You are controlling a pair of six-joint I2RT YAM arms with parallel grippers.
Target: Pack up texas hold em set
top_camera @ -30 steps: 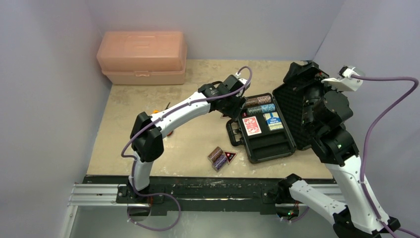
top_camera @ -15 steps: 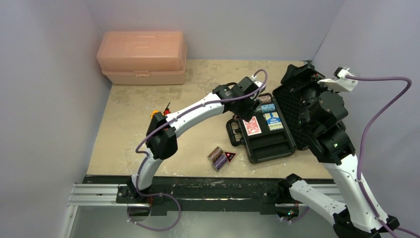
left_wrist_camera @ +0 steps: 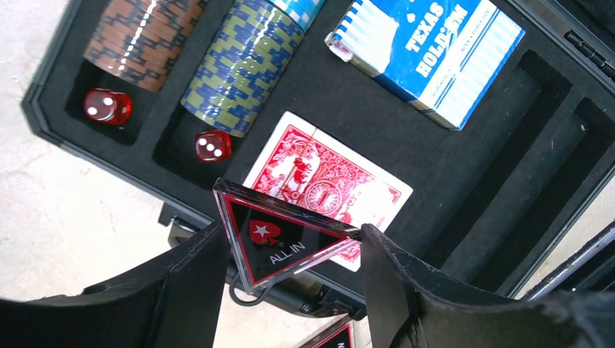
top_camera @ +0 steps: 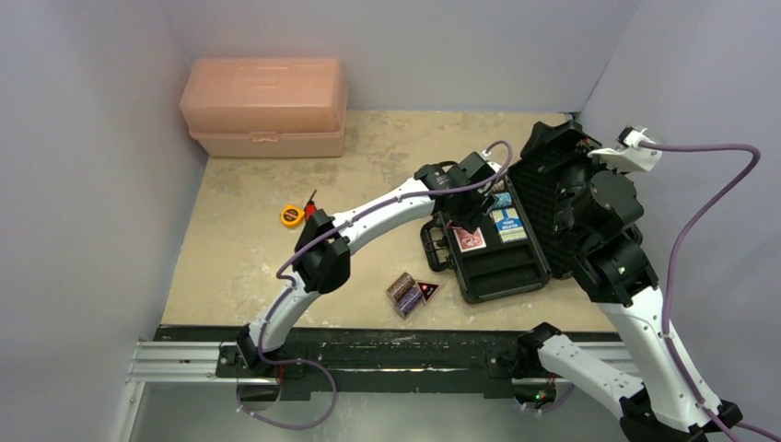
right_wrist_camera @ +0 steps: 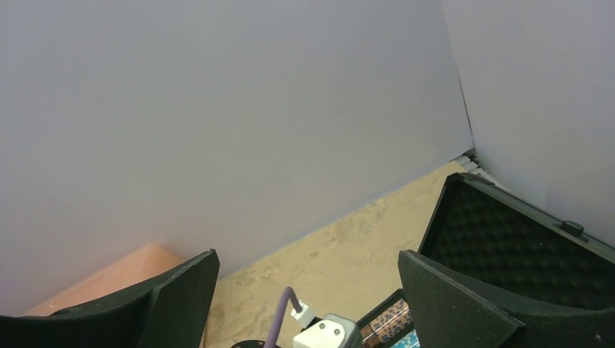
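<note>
The small black case (top_camera: 502, 272) lies open on the table with its foam lid (top_camera: 543, 198) raised at the right. My left gripper (left_wrist_camera: 290, 250) is shut on a black-red triangular "ALL IN" token (left_wrist_camera: 279, 239) and holds it above the red card deck (left_wrist_camera: 326, 185). The case also holds a blue card deck (left_wrist_camera: 428, 47), brown chips (left_wrist_camera: 141, 32), olive-blue chips (left_wrist_camera: 236, 69) and two red dice (left_wrist_camera: 107, 106). Two chip stacks (top_camera: 403, 293) and another triangular token (top_camera: 426, 290) lie on the table left of the case. My right gripper (right_wrist_camera: 308, 279) is open and empty, raised beside the lid.
A large peach plastic box (top_camera: 265, 106) stands at the back left. A small yellow and red tool (top_camera: 297, 213) lies on the table left of my left arm. Grey walls close in on three sides.
My left gripper has moved right with the token, from beside the case's left edge to over the red deck. The yellow and red tool is now uncovered. The right arm has barely shifted.
</note>
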